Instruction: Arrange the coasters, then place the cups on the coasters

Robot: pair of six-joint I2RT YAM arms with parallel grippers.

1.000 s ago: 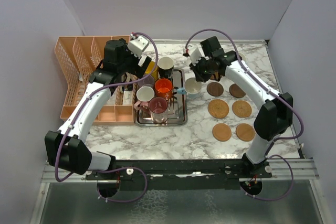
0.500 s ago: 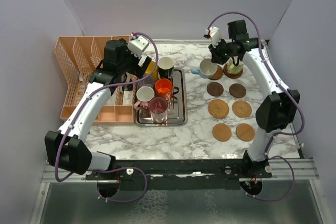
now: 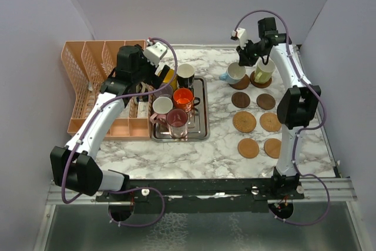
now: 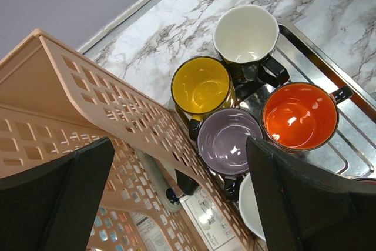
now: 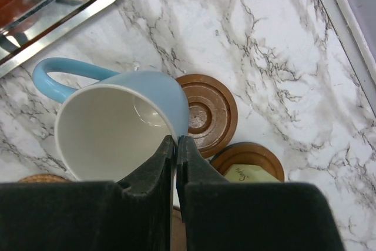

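The right gripper has its jaws pinched together on the rim of the light blue cup, one finger inside the white bowl and one outside. The cup hangs tilted near the far right corner of the tabletop, handle pointing left toward the steel tray. It is just beside and partly over a dark brown coaster; whether it touches that coaster I cannot tell. Right next to it, closer to the right edge, the cream cup stands on its own coaster. Six bare coasters lie in two columns running toward the near edge: and.

The left gripper holds nothing, fingers spread wide apart, and hangs over the tray's far left corner. Below it sit the yellow cup and the purple cup, touching each other, with the black cup and the orange cup just beside them. The pink-white cup and the maroon cup stand nearer the tray's near edge. A peach plastic basket sits along the tabletop's left edge
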